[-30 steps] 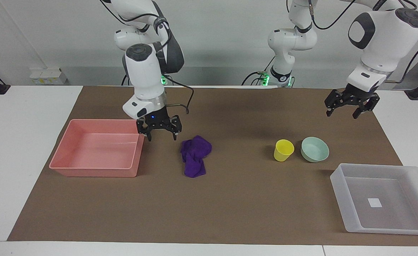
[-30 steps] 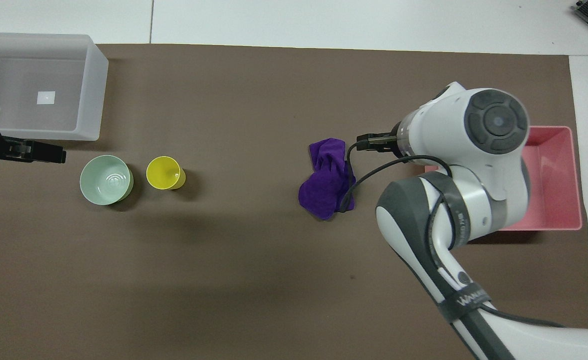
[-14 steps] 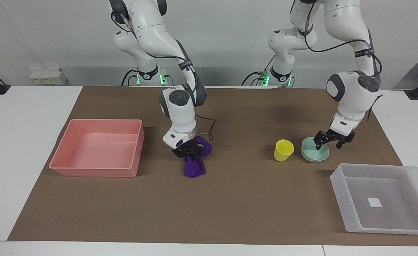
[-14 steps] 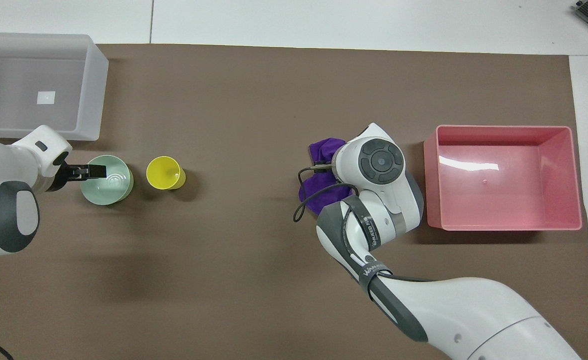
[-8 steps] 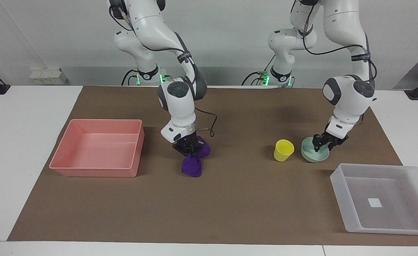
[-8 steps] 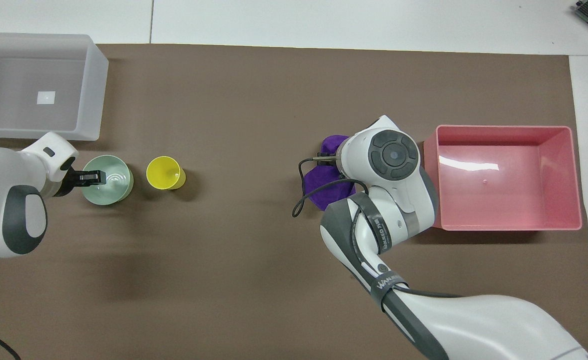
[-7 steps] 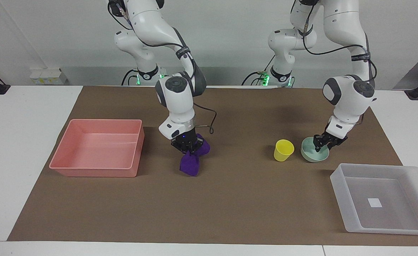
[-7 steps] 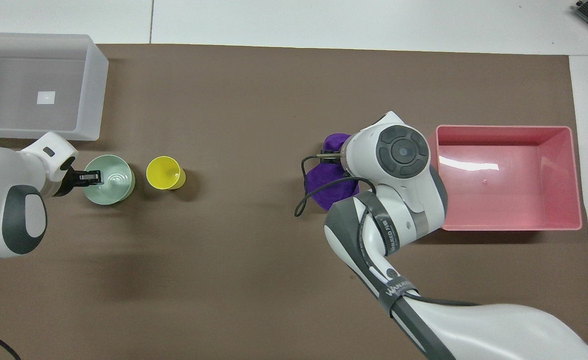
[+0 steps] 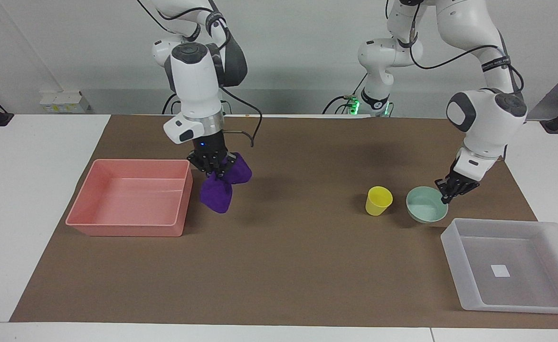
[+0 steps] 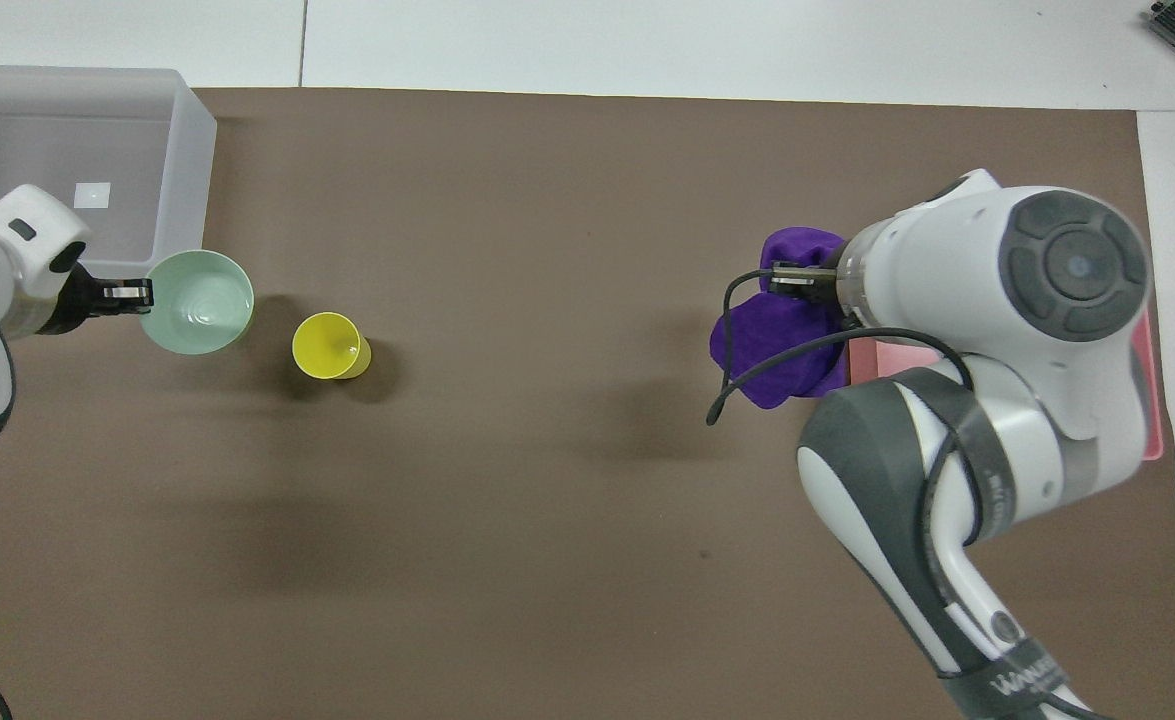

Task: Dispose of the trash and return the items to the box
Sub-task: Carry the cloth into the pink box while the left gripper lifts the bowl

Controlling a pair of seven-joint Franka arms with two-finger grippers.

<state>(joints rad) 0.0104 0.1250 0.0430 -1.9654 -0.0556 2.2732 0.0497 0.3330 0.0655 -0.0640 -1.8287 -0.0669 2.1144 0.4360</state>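
Note:
My right gripper [image 9: 216,170] is shut on the deep-purple cloth wad [image 9: 219,192] and holds it in the air, hanging over the mat just beside the pink bin's wall; it also shows in the overhead view [image 10: 777,340]. My left gripper [image 9: 451,189] is shut on the rim of the mint-green bowl [image 9: 426,210] and holds it a little above the mat, close to the translucent tray [image 9: 454,256]. In the overhead view the bowl [image 10: 197,302] sits at the tray's corner [image 10: 182,180]. The yellow cup [image 9: 379,200] stands upright on the mat beside the bowl.
The pink bin [image 9: 124,230] stands at the right arm's end of the table; the right arm covers most of it in the overhead view [image 10: 1153,420]. A brown mat [image 9: 307,266] covers the table's middle.
The right gripper closed on the purple cloth, lifted it and carried it toward the pink bin. The left gripper closed on the bowl's rim, lifted it and moved it toward the tray.

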